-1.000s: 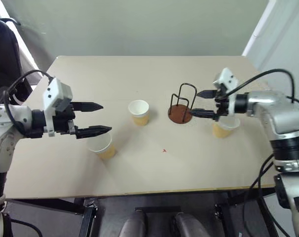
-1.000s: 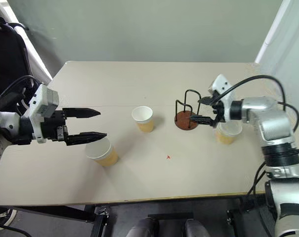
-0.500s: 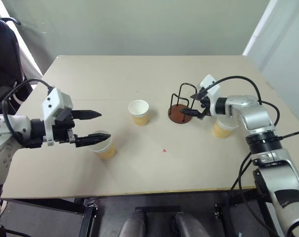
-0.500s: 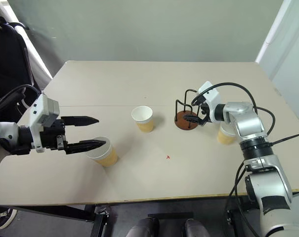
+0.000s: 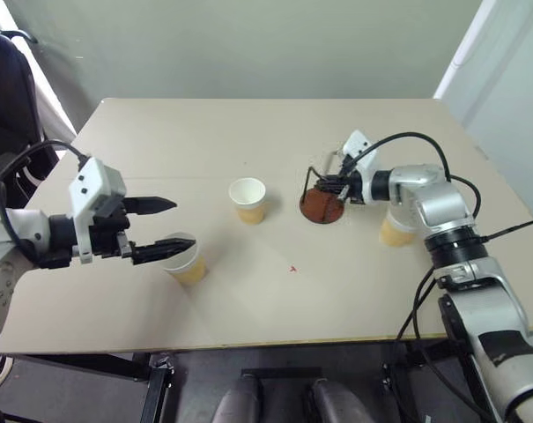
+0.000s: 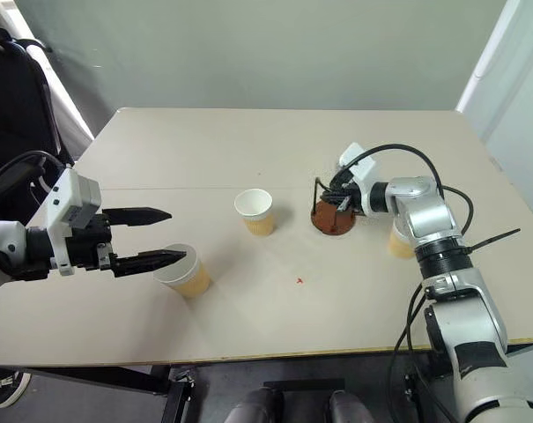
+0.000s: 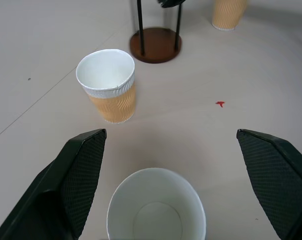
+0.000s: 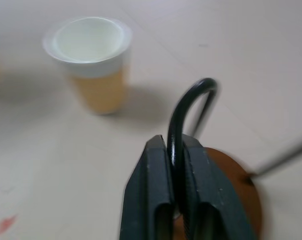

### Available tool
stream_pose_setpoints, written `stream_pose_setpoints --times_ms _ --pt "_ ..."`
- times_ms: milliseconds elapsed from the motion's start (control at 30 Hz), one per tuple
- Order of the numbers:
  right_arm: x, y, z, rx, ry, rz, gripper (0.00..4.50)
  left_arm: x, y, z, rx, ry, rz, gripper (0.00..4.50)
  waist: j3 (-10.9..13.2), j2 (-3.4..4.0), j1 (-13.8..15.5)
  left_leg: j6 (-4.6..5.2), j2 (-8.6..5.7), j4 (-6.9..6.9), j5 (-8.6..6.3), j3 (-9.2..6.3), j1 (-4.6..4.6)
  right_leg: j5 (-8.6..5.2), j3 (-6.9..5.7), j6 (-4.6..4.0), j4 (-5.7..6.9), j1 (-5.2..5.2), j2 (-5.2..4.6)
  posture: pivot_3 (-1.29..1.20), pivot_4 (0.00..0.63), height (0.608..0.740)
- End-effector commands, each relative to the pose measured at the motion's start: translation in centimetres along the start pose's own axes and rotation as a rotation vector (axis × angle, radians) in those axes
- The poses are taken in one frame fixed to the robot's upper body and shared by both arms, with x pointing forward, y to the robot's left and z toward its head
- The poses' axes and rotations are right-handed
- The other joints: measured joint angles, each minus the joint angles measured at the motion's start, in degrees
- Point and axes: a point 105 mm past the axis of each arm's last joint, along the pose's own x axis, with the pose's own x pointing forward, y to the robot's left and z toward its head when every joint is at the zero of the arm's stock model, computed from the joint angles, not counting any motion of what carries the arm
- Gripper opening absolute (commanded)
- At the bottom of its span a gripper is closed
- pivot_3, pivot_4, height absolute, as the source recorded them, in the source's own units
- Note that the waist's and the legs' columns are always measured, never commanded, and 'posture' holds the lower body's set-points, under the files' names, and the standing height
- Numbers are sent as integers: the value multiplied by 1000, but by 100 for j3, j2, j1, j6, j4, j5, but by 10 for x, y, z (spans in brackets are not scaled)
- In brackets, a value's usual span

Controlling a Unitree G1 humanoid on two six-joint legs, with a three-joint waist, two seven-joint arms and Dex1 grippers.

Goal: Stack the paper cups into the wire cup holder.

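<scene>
Right pincer (image 8: 174, 197) clamped on wire cup holder (image 8: 190, 107) upright; left pincer (image 7: 180, 165) wide, straddling paper cup (image 7: 155, 210).

Even, diffuse lighting, moderately bright, with no glare on the matte counter (image 5: 248, 300); each paper cup (image 5: 247, 200) throws only a faint, soft-edged shadow. In the right wrist view, the right hand (image 8: 174, 150) and the wire it pinches are fairly sharp, while the cup (image 8: 88, 60) beyond it is blurred. The left wrist view is crisp throughout.
</scene>
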Motion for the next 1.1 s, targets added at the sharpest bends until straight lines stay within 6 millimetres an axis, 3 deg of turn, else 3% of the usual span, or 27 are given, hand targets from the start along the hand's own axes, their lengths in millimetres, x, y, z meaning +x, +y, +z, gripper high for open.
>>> stream_pose_setpoints --times_ms 33,233,433,633,933,1100 --pt "-9 30 23 -86 -62 190 13 -2 2 13 47 -25 4 4500 0 0 -2 -1 0 -1 0 0 0 -1 0 -2 0 1 0 0 150 740" --pt "-16 81 29 -160 -92 452 13 6 5 14 54 -31 -18 4500 0 -1 -15 -10 4 -5 8 0 4 1 -2 -5 2 1 3 0 150 740" --pt "-13 107 24 -202 -66 576 13 8 7 15 57 -33 -29 4500 -1 -2 -23 -7 5 -3 12 0 5 1 -3 -5 2 3 4 0 150 740" --pt "-15 120 12 -231 -19 659 13 6 4 15 58 -30 -31 4500 -1 -3 -22 -7 5 -2 12 0 4 1 -4 -5 2 3 4 0 150 740" --pt "-9 123 -6 -324 54 671 13 5 1 15 61 -21 -31 4500 -3 -7 -22 -6 6 -1 14 0 6 0 -5 -6 2 5 4 0 150 740" --pt "-9 125 -7 -309 46 685 13 6 2 15 58 -21 -33 4500 -6 -11 -22 -5 6 1 14 -1 9 1 -5 -6 3 10 4 0 150 740"
